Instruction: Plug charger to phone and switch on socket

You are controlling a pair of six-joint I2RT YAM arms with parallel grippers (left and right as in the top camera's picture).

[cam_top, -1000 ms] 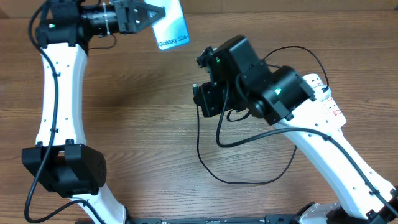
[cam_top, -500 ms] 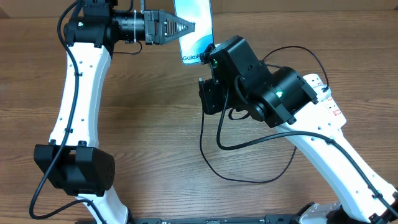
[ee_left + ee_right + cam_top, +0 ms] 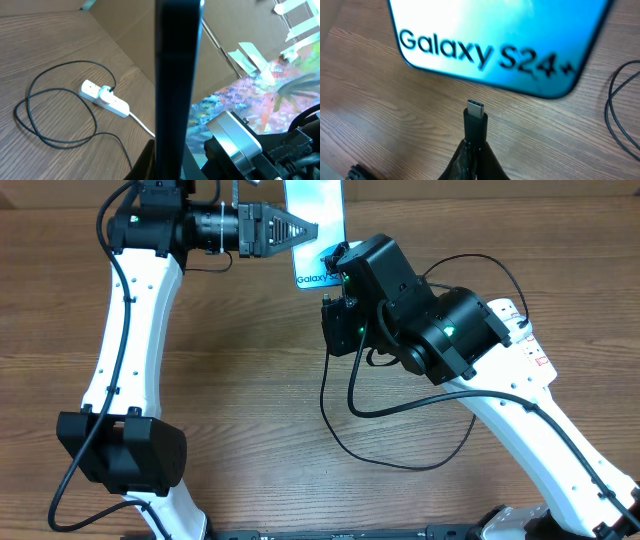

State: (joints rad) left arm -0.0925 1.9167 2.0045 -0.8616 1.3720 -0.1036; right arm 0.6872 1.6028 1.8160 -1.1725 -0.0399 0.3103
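Note:
My left gripper (image 3: 303, 230) is shut on the phone (image 3: 318, 215) and holds it above the table at the far middle. The screen reads "Galaxy S24" (image 3: 495, 40). In the left wrist view the phone (image 3: 177, 75) shows edge-on and dark between the fingers. My right gripper (image 3: 476, 150) is shut on the charger's small plug tip (image 3: 475, 111). The tip points at the phone's lower edge with a small gap between them. The black cable (image 3: 380, 455) loops over the table. The white socket (image 3: 105, 97) lies flat with the charger's white plug in it.
In the overhead view the right arm's wrist (image 3: 400, 290) covers its own fingers and much of the socket (image 3: 520, 320). A thick white cord (image 3: 142, 125) runs from the socket. A cardboard wall (image 3: 150, 45) borders the table's far side.
The left arm has swung the phone rightward until it is next to the right wrist. The right gripper has shifted slightly up towards the phone's lower edge.

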